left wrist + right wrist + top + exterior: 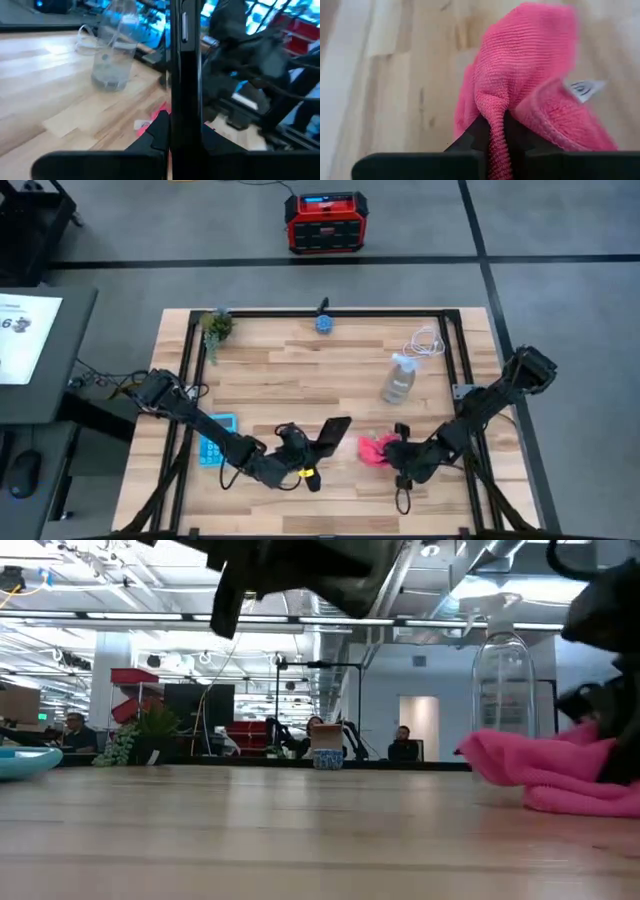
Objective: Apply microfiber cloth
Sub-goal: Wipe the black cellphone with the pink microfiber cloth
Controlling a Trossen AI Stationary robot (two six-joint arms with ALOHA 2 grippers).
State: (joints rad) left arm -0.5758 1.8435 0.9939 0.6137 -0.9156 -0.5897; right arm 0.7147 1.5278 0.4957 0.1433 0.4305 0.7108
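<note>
The microfiber cloth (376, 448), bright pink and crumpled, lies near the table's front right and also shows in the low view (545, 772). My right gripper (400, 452) is shut on it. Just left of it my left gripper (300, 452) is shut on a black phone (335, 432), which the left wrist view shows edge-on (185, 75). A bit of the cloth (156, 116) shows beyond the phone. My left gripper pinches the phone's lower end (184, 135) between its two fingers, which lie on its two flat faces. The phone stands up past the fingertips, edge toward the camera. In the low view nothing of it reaches the table. My right gripper pinches a raised fold of the cloth (493, 131) between its two fingers, several layers thick. The fingers come low from the table's right side. The rest of the cloth bunches beyond the fingertips, its underside on the table (570, 802).
A clear spray bottle (398, 378) stands behind the cloth, with a white cable (425, 343) farther back. A light-blue calculator (216, 438) lies at the left under the left arm. A small plant (215, 325) and a blue object (324, 323) sit at the far edge.
</note>
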